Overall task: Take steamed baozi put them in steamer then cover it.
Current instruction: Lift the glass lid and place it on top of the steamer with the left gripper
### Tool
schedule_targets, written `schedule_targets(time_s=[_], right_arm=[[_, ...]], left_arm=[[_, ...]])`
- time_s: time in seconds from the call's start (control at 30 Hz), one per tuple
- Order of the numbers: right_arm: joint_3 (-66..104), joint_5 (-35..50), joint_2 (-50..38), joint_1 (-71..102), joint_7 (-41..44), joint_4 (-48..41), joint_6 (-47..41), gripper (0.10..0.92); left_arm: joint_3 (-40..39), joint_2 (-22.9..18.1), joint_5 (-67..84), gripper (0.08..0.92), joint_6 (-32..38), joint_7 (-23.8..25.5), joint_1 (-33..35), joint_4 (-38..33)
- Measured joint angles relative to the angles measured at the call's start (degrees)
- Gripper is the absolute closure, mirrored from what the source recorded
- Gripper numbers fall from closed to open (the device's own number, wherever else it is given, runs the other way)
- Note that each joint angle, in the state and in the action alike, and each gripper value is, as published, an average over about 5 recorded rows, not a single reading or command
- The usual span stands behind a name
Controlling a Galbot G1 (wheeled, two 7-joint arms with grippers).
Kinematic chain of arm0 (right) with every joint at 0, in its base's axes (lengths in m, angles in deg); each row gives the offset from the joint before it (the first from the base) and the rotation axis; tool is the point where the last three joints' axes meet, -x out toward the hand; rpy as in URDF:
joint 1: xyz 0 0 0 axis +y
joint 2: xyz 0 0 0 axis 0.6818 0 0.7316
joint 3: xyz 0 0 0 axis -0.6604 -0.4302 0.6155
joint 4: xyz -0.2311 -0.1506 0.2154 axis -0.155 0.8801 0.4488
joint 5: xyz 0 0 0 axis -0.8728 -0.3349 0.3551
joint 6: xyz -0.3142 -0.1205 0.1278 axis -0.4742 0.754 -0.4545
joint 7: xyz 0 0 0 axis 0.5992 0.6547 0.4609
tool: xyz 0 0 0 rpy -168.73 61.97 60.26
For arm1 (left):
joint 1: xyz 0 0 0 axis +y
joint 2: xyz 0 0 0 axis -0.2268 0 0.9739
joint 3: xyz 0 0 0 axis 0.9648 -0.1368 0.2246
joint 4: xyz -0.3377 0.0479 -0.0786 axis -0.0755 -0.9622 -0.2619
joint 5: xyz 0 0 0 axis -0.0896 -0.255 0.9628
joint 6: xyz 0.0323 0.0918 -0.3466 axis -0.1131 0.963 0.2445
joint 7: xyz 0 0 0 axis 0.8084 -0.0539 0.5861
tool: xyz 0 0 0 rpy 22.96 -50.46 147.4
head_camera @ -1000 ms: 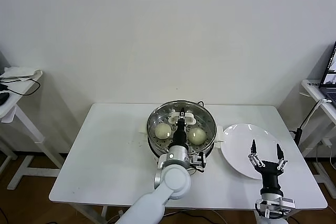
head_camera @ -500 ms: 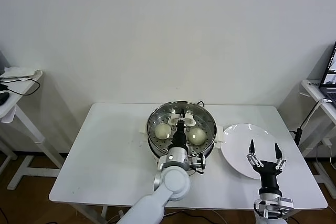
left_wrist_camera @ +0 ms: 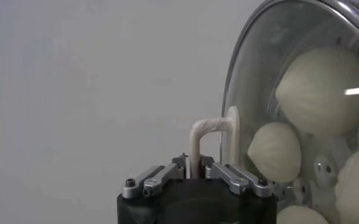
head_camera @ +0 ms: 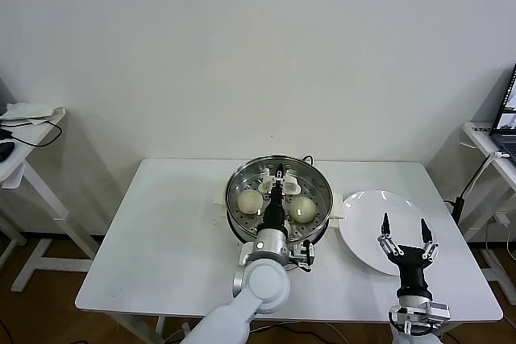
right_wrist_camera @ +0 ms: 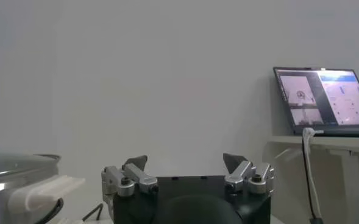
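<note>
The steel steamer [head_camera: 318, 184] stands on its cream pot base at the table's middle. Two baozi [head_camera: 249, 200] [head_camera: 303, 209] lie left and right inside it, and two more show partly between them. My left gripper [head_camera: 280, 175] reaches over the steamer's middle and is opening around the white handle [left_wrist_camera: 207, 128] of the clear glass lid [left_wrist_camera: 252, 79]. The lid lies over the basket; baozi [left_wrist_camera: 318, 90] show through the glass. I cannot tell whether the lid rests on the rim. My right gripper [head_camera: 405, 225] is open and empty over the near edge of the white plate [head_camera: 367, 219].
The plate lies to the right of the steamer and has nothing on it. Side tables stand at far left [head_camera: 24, 118] and far right, the right one with a laptop [right_wrist_camera: 323, 98]. Bare tabletop [head_camera: 169, 231] lies left of the steamer.
Almost nothing. My left arm's near part has drifted slightly down and left while the gripper opens around the lid handle. My right gripper has barely shifted.
</note>
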Motion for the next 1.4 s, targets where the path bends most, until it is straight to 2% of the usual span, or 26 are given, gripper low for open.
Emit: schedule_targets(time_s=[0.27,0.47,0.77,0.97,1.17,1.4], right_arm=[[-0.4,-0.02,-0.25,-0.19,-0.02,-0.03,0.08,0.203],[-0.5,0.0,-0.57,-0.23,-0.02,-0.37,0.34,0.203],[-0.66,0.19,-1.33,-0.66,0.0,-1.22,0.57,0.203],[-0.66,0.59,-1.77,-1.23,0.0,-1.41,0.3,0.203],[-0.08,1.27,-2.24,-1.01,0.23,-0.43,-1.0,0.203],[0.96,2.64,-2.99,-0.82,1.09,2.7,-4.4,0.203]], left_arm=[[-0.37,1.91,0.41,0.324,-0.47,-0.11,1.8,-3.43],[-0.57,3.89,0.8,0.192,-0.89,-0.28,3.52,-6.61],[1.15,8.71,2.77,0.177,-1.15,-0.27,7.48,-15.47],[6.15,13.04,7.64,0.177,0.79,-2.56,12.76,-23.98],[16.72,14.25,22.39,0.177,6.27,-8.7,19.49,-30.27],[32.93,11.0,47.32,0.177,15.41,-11.79,26.25,-30.92]])
